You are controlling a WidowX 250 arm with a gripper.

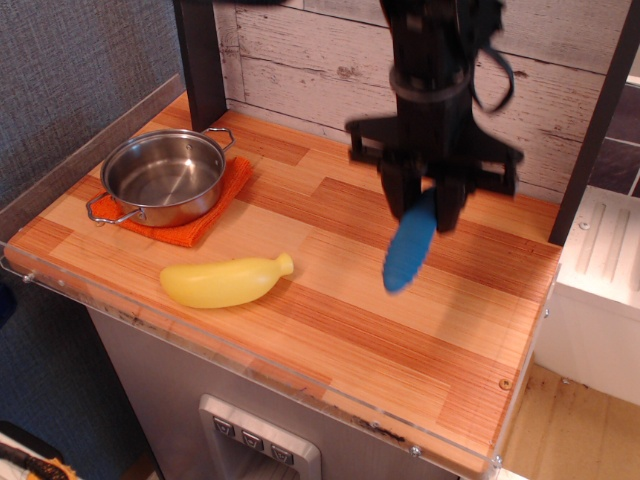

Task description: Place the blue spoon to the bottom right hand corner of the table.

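My black gripper point(428, 203) is shut on the blue spoon point(410, 248) and holds it in the air above the right half of the wooden table point(400, 330). The ribbed blue handle hangs down and slightly left from the fingers. The image is motion-blurred around the arm. The table's near right corner point(480, 440) lies below and to the right of the spoon.
A yellow toy banana point(224, 281) lies near the front left edge. A steel pot point(163, 175) sits on an orange cloth point(205, 213) at the back left. A dark post point(198, 60) stands at the back left, another point(592, 130) at the right edge.
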